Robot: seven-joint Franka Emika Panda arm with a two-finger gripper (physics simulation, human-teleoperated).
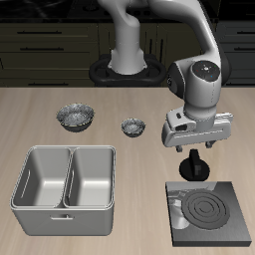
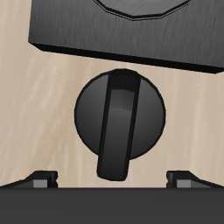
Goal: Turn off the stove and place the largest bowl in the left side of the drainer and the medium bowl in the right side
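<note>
Knob (image 2: 119,122) directly beneath gripper (image 2: 112,179), jaws apart straddling its ridge, apparently leaving it; stove (image 1: 207,212) coils dark, just beyond.

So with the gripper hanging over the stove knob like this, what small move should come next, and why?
Probably a rise, back and to the left, away from the knob. The gripper is open and centred over the knob, whose raised bar lies between the fingertips, but it looks a little above it. The knob needs no more turning. The stove coils look dark.
</note>
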